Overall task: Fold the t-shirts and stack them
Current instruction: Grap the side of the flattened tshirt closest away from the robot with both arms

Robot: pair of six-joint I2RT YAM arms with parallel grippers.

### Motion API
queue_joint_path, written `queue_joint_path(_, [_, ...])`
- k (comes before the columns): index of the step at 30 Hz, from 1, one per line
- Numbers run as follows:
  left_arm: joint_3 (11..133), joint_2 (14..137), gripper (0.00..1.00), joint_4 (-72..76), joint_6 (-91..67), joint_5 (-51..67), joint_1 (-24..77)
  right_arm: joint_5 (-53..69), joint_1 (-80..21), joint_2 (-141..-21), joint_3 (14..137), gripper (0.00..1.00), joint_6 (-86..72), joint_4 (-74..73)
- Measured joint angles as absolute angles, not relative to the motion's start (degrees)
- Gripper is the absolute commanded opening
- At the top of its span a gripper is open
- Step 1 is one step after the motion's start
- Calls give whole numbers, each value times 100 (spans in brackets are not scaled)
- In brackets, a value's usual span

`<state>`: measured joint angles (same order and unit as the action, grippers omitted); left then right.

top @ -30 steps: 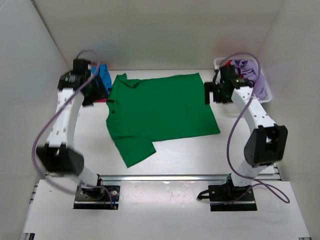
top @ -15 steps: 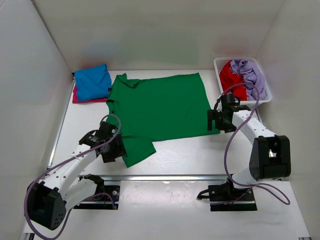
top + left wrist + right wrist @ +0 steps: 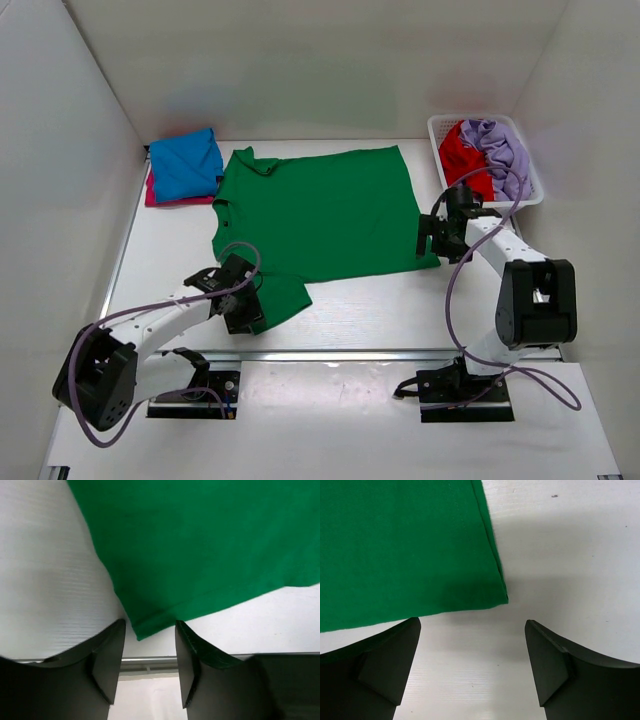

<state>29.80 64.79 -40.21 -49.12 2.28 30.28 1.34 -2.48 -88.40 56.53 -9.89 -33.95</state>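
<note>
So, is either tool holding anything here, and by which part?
Nothing is held. The left tool stands open astride the green t-shirt's sleeve corner; the right tool is open just short of its hem corner.

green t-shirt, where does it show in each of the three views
Top external: green t-shirt spread flat mid-table.
Left wrist: green t-shirt fills the top, sleeve corner low centre.
Right wrist: green t-shirt upper left, hem corner near centre.
Shared landmark: white table around it.
</note>
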Motion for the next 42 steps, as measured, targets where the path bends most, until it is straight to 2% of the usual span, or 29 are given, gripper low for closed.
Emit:
queue_joint_path(2, [2936,6514,49,-3977,-4984,239,3052,110,-246,-8899,5675,82,-1057,-3391])
queue_joint_path(3, [2921,6514,42,-3918,-5013,246,3070,106,-242,-8919,5680,82,-1092,-3382])
queue_joint_path(5, [2882,6514,21,-3824,-5111,263,3118,106,-224,-8956,5686,82,-1188,-3358])
queue_joint_path(6, [2858,6528,4,-3791,-5131,239,3133,104,-209,-8986,5693,82,-1227,-3336])
queue_joint_path(7, [2847,6547,0,-3787,-5157,242,3135,91,-191,-9019,5706,82,-1262,-3321])
queue_joint_path(10, [2860,6554,0,-3800,-5111,233,3120,67,-178,-9183,5765,80,-1385,-3293])
queue_joint_path(14, [2869,6484,0,-3951,-5046,185,3035,-45,-200,-9432,5828,71,-1551,-3271])
queue_joint_path(15, [2869,6449,0,-3988,-5043,169,3011,-97,-224,-9489,5830,61,-1616,-3267])
queue_joint_path(18, [2869,6355,0,-4056,-5024,130,2969,-189,-261,-9614,5830,52,-1780,-3273])
queue_joint_path(19, [2869,6340,0,-4066,-5013,123,2967,-209,-261,-9638,5830,43,-1826,-3269])
queue_joint_path(21, [2869,6326,0,-4084,-4998,110,2950,-239,-270,-9673,5824,34,-1879,-3256])
queue_joint_path(25, [2869,6178,0,-4219,-4928,106,2888,-329,-338,-9743,5819,0,-1968,-3212])
queue_joint_path(33, [2880,5035,0,-5004,-4842,185,2825,-443,-552,-9607,5675,0,-2036,-3216])
queue_joint_path(39, [2987,3769,0,-5852,-4912,242,2718,-368,-862,-8947,5065,0,-2080,-3688])
queue_joint_path(42, [3269,3629,0,-6191,-4838,237,2469,-294,-991,-8499,4786,0,-2137,-3935])
